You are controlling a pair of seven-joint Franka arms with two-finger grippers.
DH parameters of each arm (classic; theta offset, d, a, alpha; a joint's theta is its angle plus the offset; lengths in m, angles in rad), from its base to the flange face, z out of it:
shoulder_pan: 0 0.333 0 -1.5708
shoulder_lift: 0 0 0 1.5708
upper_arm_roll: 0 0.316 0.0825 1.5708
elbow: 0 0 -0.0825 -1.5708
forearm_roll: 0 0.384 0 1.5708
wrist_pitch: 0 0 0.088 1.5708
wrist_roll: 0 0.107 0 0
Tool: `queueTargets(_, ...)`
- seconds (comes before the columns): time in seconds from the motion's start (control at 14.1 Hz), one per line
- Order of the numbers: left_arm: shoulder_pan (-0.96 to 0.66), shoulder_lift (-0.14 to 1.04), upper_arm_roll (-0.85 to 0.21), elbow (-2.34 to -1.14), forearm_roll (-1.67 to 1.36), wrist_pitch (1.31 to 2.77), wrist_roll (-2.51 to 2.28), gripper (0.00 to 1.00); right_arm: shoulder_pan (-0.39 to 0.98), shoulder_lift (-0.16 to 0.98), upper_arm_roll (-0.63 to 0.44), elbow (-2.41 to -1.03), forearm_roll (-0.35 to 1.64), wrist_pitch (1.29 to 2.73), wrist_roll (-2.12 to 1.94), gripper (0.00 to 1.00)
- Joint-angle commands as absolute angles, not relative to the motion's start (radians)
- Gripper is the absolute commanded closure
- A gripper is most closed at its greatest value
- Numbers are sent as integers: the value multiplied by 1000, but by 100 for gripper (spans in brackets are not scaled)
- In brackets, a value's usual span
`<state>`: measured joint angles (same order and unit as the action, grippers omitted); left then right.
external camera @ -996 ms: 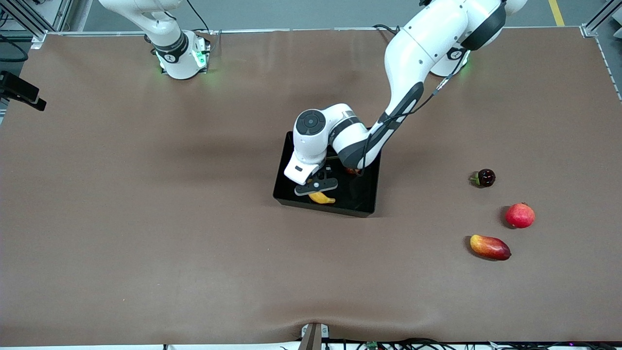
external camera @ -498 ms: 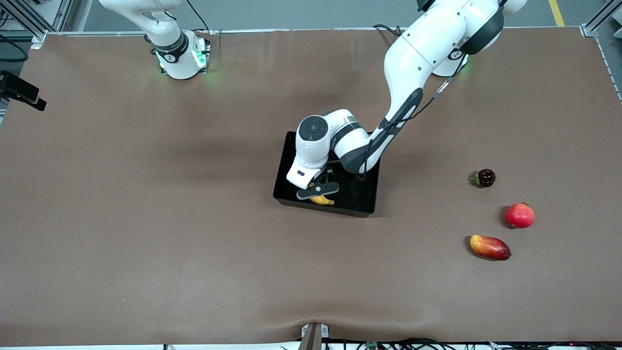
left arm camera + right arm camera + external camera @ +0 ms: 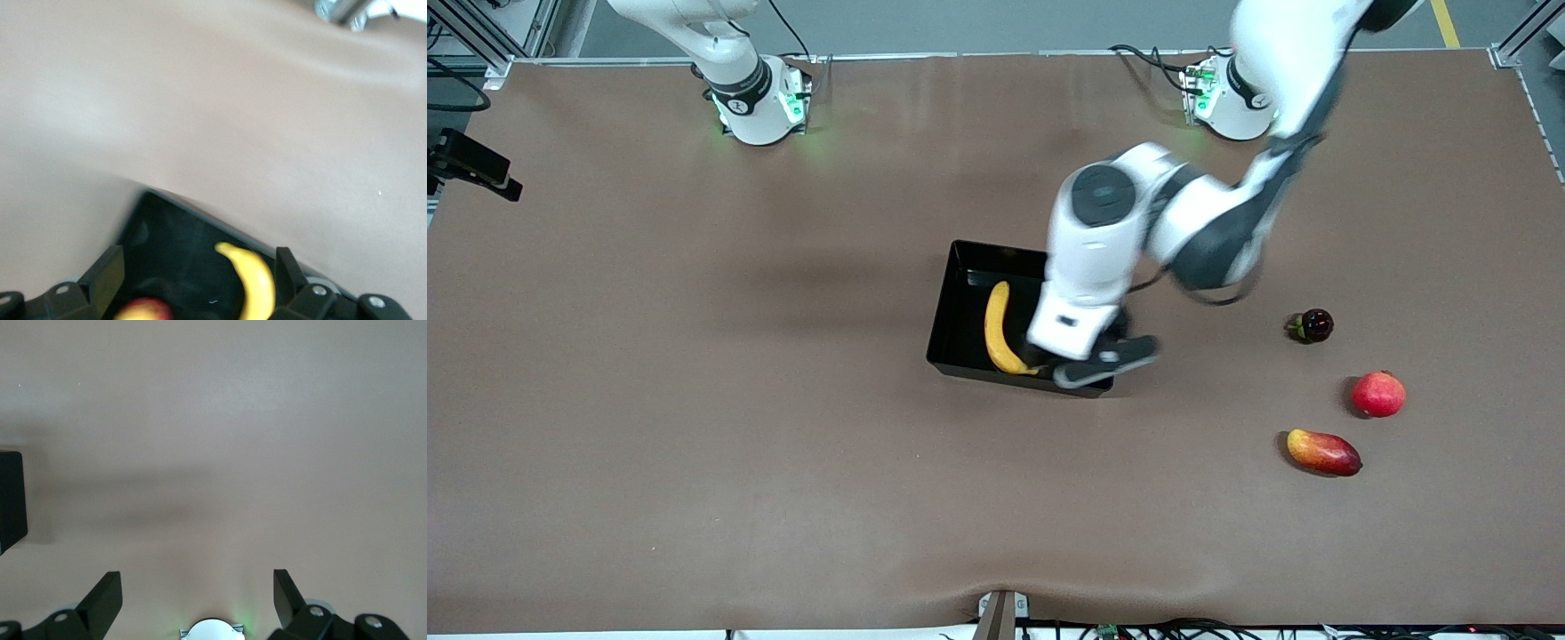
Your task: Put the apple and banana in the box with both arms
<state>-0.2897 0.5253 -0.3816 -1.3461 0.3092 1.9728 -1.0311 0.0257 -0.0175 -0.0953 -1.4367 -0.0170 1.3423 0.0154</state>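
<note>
Overhead, the left gripper [image 3: 1089,360] hangs over the box [image 3: 960,307], above the corner nearest the front camera on the left arm's side, its arm reaching in from its base. Fingers [image 3: 107,277] spread wide, nothing between them. Banana [image 3: 999,331] lies flat on the box floor, lengthwise along the wall toward the right arm's end, one tip close to the wall nearest the front camera. Left wrist view shows the same banana [image 3: 257,283] inside the black box [image 3: 173,240], and the apple [image 3: 143,311], red with yellow mottling, also on the box floor beside it; in the front view the apple is hidden under the left arm. Right gripper [image 3: 197,600] is partly in view at the left edge of the front view; its wrist view shows it up over bare brown table [image 3: 213,420] by its own base, fingers [image 3: 103,597] wide apart and empty, with a corner of the box [image 3: 12,497] at the edge of that view; this arm waits. Toward the left arm's end of the table [image 3: 694,400], well apart from the box: a small dark fruit [image 3: 1313,325], an evenly red round fruit [image 3: 1378,395] nearer the front camera, and a red-yellow mango [image 3: 1323,452] nearer again.
</note>
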Motion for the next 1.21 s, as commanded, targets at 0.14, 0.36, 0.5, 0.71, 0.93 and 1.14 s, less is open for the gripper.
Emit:
queueTargets(0.14, -115, 307, -391, -1399, 250, 1737, -738, 0, 29, -17, -92, -1427, -20, 1327, 9, 0)
queueTargets(0.36, -22, 217, -391, -1399, 249, 1588, -565, 0, 28, -17, -92, -1427, -18, 1325, 11, 0)
queueTargets(0.5, 30, 158, -390, -1399, 244, 1493, -439, 0, 28, -18, -92, -1427, -20, 1324, 11, 0)
queueTargets(0.71, 129, 86, -391, -1407, 149, 1439, -362, 0, 21, -18, -94, -1427, -20, 1324, 11, 0)
queueTargets(0.93, 181, 14, -393, -1431, 104, 1433, -298, 0, 20, -18, -94, -1427, -20, 1324, 11, 0)
queueTargets(1.14, 161, -56, -333, -1503, 101, 1433, -180, 0, 18, -17, -95, -1427, -20, 1318, 11, 0)
